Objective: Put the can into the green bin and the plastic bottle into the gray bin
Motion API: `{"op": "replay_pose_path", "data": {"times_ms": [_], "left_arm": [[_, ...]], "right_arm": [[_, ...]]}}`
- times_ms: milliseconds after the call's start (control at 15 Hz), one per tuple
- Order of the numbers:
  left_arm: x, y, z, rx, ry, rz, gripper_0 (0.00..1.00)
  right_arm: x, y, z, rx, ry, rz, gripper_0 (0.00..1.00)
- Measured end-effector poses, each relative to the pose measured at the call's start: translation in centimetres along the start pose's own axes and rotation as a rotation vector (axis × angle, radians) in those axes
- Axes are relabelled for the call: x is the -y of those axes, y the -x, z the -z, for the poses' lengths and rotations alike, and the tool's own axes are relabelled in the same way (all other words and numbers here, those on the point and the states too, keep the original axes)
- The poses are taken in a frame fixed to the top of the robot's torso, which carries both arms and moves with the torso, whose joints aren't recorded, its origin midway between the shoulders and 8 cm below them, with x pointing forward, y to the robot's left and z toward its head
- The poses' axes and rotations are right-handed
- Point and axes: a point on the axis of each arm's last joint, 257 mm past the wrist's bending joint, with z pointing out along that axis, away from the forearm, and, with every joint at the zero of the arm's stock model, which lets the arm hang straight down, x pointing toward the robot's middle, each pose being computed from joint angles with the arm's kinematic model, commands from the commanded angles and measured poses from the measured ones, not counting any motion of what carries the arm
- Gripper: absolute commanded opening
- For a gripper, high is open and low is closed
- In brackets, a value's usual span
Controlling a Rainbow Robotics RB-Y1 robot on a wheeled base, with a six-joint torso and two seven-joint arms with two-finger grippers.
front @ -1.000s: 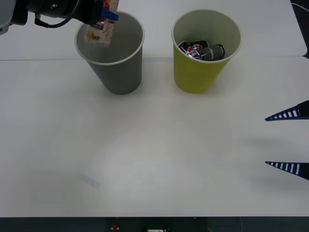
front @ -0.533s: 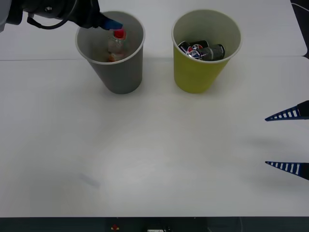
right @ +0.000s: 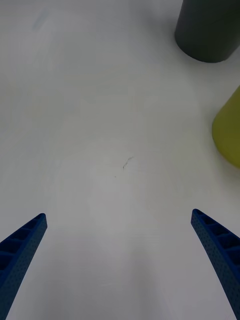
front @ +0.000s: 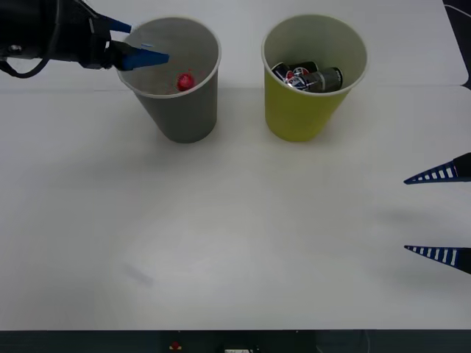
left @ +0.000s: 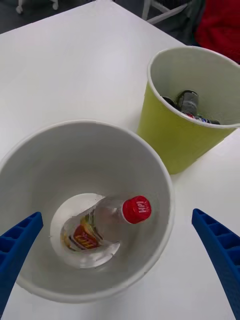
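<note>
The gray bin (front: 188,110) stands at the back left, and the plastic bottle (left: 102,225) lies inside it on its bottom; its red cap (front: 185,81) shows below the rim. Just over the bin's left rim hovers my left gripper (front: 136,44), open and holding nothing. The green bin (front: 302,107) stands to the right of the gray one with dark cans (front: 309,76) inside. My right gripper (front: 439,213) hangs open over the table at the far right, well apart from both bins. The right wrist view catches the gray bin (right: 207,30) and the green bin (right: 229,132) at its edges.
A seam between two white tabletops (front: 59,90) runs behind the bins. A red object (left: 220,27) and chair legs show beyond the table's far edge in the left wrist view. Bare white table (front: 235,235) stretches in front of the bins.
The left gripper let go of the plastic bottle, which dropped into the gray bin. The gripper then drew back to the left, now open. The right arm stayed still.
</note>
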Motion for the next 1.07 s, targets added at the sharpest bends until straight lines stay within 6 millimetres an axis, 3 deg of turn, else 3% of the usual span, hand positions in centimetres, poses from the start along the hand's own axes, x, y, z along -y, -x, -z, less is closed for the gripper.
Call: {"op": "replay_pose_path", "data": {"times_ms": [200,533,1067], "left_arm": [[1.0,-2.6,2.5,0.036,-0.042,-0.040,1.00],[1.7,-9.0,6.0,0.042,-0.095,-0.139,1.00],[4.5,-18.0,10.2,-0.018,-0.134,-0.265,1.00]], "right_arm": [[0.0,0.0,0.0,0.000,0.000,0.000,1.00],[0.0,0.0,0.0,0.000,0.000,0.000,1.00],[0.0,0.0,0.0,0.000,0.000,0.000,1.00]]}}
